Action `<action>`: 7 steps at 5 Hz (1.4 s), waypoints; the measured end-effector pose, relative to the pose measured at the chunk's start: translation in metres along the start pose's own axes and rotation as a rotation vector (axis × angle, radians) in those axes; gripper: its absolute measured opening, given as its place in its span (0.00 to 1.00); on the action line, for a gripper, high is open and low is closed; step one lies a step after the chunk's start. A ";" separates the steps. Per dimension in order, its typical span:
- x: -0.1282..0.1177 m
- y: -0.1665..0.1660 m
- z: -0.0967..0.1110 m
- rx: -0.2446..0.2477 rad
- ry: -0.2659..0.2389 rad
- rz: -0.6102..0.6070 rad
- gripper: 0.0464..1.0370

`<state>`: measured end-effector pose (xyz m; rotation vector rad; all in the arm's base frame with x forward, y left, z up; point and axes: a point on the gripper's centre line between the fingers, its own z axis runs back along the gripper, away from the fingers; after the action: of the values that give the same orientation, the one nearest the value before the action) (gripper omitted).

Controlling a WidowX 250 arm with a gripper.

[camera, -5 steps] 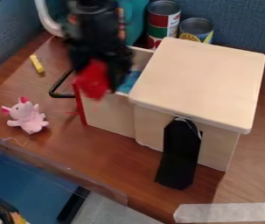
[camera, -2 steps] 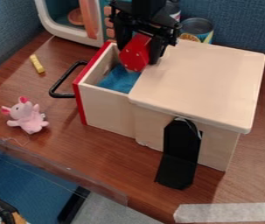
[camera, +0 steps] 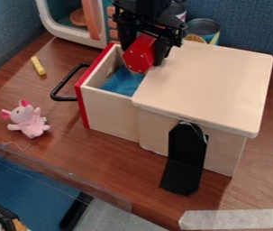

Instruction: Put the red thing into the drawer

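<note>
Above the pulled-out drawer point(camera: 108, 113), the pincer point(camera: 143, 50) hangs down, its black jaws pressed to either side of the red thing point(camera: 139, 57): a hard, angular block with a slight sheen and small pale dots. The block is tilted, over the drawer's opening beside the lid of the wooden box point(camera: 207, 81). Inside the drawer lies a crumpled, soft-looking blue cloth point(camera: 124, 83). The drawer's sides are pale, smooth wood; its front panel is red, with a squared black handle point(camera: 58, 89) looping outward.

The box's flat lid has rounded corners and stands right next to the pincer, edging the opening on that side; whether they touch, I cannot tell. A matte black flap point(camera: 185, 146) slants from the box's near side down to the counter point(camera: 120, 169), which has a reddish wood grain.

Left of the drawer sits a fuzzy pink plush animal point(camera: 27, 121) with darker ears, and farther back lies a small yellow stick point(camera: 38, 66). Behind the drawer are a light-framed toy oven point(camera: 66, 37) and two metal cans point(camera: 202, 30), one partly hidden by the arm. Whitish tape point(camera: 234, 219) runs along the counter's near right part, and rough blue fabric panels point(camera: 247, 25) rise behind.
</note>
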<state>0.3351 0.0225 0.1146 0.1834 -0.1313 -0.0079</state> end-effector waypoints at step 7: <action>-0.024 0.034 -0.006 -0.069 -0.019 0.051 0.97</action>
<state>0.3121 0.0576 0.1117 0.1115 -0.1542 0.0367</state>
